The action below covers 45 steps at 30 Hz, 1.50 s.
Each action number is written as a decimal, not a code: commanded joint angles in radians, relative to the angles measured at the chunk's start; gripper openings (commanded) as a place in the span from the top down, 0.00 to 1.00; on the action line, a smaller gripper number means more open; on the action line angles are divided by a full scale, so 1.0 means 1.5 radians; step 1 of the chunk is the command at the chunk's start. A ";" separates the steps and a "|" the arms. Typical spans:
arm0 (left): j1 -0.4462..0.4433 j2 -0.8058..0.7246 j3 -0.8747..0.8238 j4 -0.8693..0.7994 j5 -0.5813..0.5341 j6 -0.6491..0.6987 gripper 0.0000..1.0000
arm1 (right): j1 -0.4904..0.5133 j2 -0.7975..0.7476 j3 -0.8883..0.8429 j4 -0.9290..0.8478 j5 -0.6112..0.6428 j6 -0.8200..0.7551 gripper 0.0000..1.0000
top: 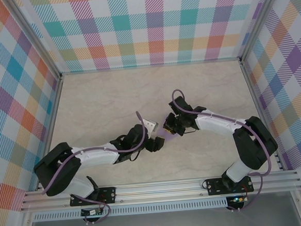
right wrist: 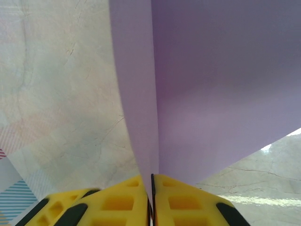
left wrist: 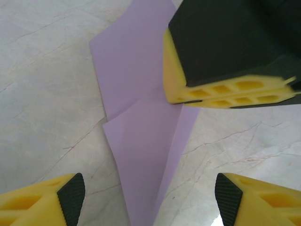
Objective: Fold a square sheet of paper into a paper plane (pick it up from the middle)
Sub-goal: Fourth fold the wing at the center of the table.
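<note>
Paper plane (left wrist: 141,150), half-folded, is held above bench (left wrist: 42,94); right jaws pinch its folded edge, left jaws spread just above. We shd close left on centre crease squarely, w/o tugging.

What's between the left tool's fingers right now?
The narrow end of the creased lavender paper, in the left wrist view. The left tool stands open astride it; the right tool is shut on its edge.

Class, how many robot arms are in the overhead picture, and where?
2. The left arm reaches in from lower left, the right arm from lower right, both meeting at the lavender paper mid-table.
</note>
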 commanded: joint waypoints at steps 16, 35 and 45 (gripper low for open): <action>-0.009 0.147 -0.011 0.225 0.031 0.155 0.54 | -0.034 0.023 0.009 -0.039 -0.085 0.010 0.87; -0.009 0.157 -0.008 0.213 0.040 0.175 0.93 | -0.057 0.005 0.015 -0.072 -0.090 -0.032 0.61; -0.009 0.125 0.039 0.101 0.091 0.093 0.97 | -0.095 -0.056 0.004 -0.097 -0.047 -0.130 0.38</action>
